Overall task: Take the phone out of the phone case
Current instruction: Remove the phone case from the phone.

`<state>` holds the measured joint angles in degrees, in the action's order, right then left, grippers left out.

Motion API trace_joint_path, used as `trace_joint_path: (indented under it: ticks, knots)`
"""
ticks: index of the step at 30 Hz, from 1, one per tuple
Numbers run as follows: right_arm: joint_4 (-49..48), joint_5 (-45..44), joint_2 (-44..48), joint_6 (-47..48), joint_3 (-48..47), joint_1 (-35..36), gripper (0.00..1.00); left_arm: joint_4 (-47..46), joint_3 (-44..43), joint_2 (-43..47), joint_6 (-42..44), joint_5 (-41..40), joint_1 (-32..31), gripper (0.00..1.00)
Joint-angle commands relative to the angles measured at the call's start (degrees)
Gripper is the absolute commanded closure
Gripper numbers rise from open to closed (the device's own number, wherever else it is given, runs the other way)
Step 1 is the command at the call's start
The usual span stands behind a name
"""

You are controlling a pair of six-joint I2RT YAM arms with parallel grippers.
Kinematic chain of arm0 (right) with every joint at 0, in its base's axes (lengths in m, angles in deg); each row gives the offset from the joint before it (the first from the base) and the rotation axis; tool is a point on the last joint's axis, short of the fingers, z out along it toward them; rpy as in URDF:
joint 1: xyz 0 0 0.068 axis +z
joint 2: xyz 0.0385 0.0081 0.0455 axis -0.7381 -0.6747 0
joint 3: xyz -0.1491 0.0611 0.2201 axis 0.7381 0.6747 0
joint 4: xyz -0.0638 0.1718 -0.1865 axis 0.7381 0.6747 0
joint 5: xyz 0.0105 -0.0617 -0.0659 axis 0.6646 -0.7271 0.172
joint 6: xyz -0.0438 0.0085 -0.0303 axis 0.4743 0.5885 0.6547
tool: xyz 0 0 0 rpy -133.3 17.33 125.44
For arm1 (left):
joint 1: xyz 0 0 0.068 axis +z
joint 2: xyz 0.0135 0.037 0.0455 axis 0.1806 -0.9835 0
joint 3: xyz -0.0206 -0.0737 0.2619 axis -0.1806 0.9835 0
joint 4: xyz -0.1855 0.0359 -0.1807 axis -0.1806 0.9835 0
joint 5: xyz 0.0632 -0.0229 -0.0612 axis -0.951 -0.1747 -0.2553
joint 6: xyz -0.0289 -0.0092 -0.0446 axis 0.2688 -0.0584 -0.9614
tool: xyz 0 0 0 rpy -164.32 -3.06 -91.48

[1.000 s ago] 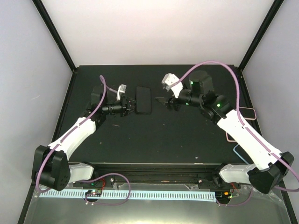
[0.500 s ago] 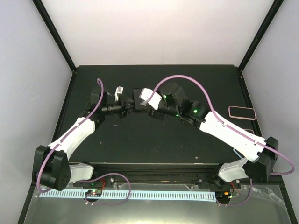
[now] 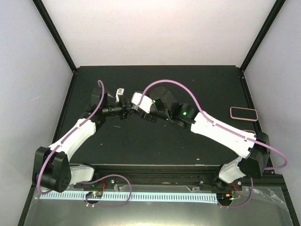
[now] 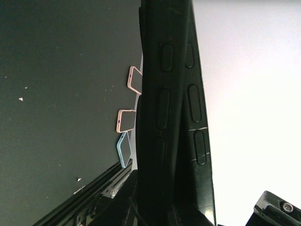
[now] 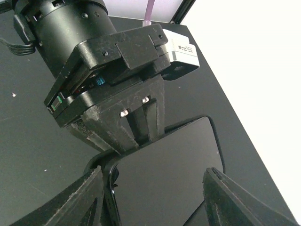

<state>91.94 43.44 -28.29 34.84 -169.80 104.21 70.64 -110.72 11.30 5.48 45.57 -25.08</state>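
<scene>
Precariously, the left gripper (image 5: 141,127) pinches one edge of the glossy black rectangular cased phone (image 5: 181,157), mid-table, far side; the right gripper (image 5: 153,183) straddles it, jaws apart. Closing askew could twist it loose.

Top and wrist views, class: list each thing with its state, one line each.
Phone, pinched at one end.
Case, on phone.
Left tool, shut on phone.
Right tool, open, astride phone.
Pink cases, empty, lying flat.
Blue case, empty, lying flat.
</scene>
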Motion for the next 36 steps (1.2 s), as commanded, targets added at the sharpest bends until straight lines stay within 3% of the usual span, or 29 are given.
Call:
trace_joint_path:
  ticks: [1,10,16,36]
  knots:
    - [-2.2,-5.7,-1.8,0.8,-2.4,0.9,0.42,-3.3,-0.2,0.6,-2.0,0.8,0.4,0.98]
    - [-6.1,-13.3,-1.6,5.5,0.9,0.9,0.48,-4.2,0.6,1.2,-3.6,1.7,0.4,0.98]
    - [-4.0,-8.4,-0.2,5.3,1.8,1.1,0.41,-4.6,0.4,0.5,-3.8,1.7,0.4,0.98]
    - [-1.9,-2.5,-1.4,2.7,-0.6,2.1,0.41,-2.8,0.3,0.0,-2.0,0.6,0.4,0.99]
